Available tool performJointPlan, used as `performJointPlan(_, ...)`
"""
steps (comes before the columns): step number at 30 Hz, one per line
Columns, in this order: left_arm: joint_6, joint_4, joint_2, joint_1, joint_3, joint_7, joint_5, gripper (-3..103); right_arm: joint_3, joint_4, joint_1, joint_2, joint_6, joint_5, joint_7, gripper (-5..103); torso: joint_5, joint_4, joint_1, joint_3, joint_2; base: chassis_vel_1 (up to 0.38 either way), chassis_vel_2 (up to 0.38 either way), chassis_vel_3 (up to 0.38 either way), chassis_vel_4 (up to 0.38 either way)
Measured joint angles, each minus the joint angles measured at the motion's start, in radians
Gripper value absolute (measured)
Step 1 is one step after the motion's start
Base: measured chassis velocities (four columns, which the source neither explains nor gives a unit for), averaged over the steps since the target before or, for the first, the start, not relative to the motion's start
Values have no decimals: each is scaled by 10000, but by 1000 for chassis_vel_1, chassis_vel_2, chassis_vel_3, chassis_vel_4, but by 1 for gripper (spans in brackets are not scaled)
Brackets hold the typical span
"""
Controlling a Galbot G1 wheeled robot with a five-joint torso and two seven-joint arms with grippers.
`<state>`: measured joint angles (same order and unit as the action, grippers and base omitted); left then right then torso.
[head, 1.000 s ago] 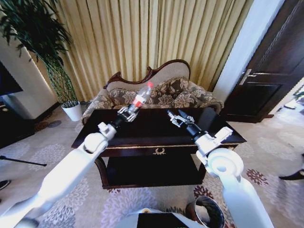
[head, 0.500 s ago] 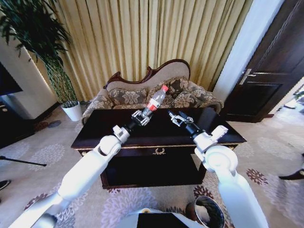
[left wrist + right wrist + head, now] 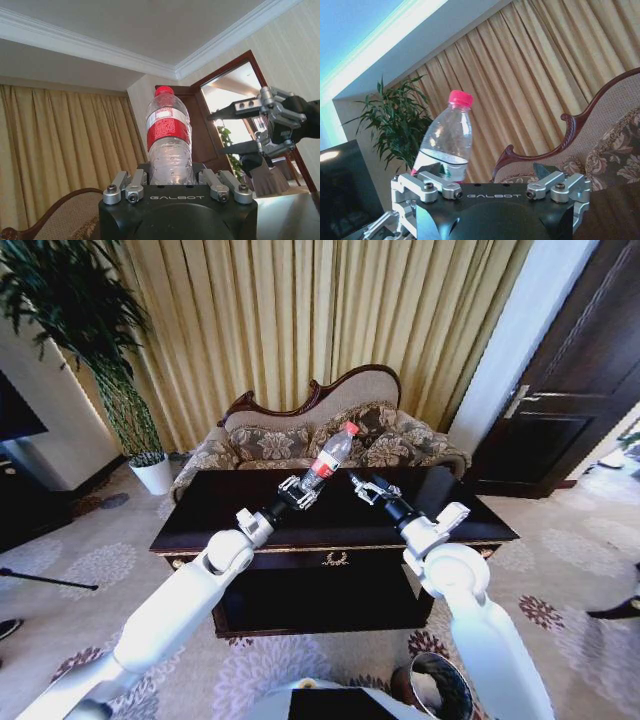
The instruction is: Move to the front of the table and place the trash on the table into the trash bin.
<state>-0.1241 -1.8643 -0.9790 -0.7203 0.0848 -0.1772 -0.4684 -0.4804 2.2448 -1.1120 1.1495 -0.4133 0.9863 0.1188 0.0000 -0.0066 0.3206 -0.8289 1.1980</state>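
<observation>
Two grippers are raised above the table [image 3: 460, 512], facing each other near its middle. Left gripper [image 3: 300, 489], at the end of the white left arm reaching forward from the lower left of the head view, is clamped on the base of the clear plastic bottle [image 3: 328, 455]; the bottle points up and away from the robot, tilted toward the right arm, its red cap uppermost and its red label around the upper body. In the left wrist view the same gripper [image 3: 170, 186] holds the bottle [image 3: 169, 145] between its fingers, cap toward the ceiling. Right gripper [image 3: 366, 488] hangs just beside the bottle with its fingers spread and nothing between them; in the left wrist view it [image 3: 220, 132] appears off to the side with both fingers clearly apart. In the right wrist view the bottle [image 3: 445, 141] stands near one side of the right gripper [image 3: 490, 187]. Trash bin [image 3: 440, 687] sits on the patterned carpet at the robot's lower right, in front of the table. Behind the table stands the patterned sofa [image 3: 330, 435], before gold curtains [image 3: 300, 320].
</observation>
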Motion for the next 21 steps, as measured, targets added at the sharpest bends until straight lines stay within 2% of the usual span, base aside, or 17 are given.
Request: performJointPlan(21,345,-240,-42,218,667,318,-217,40,414,-145,244,354,-20,-322,-4,100,0,1,0,0,0,0,0,0,0)
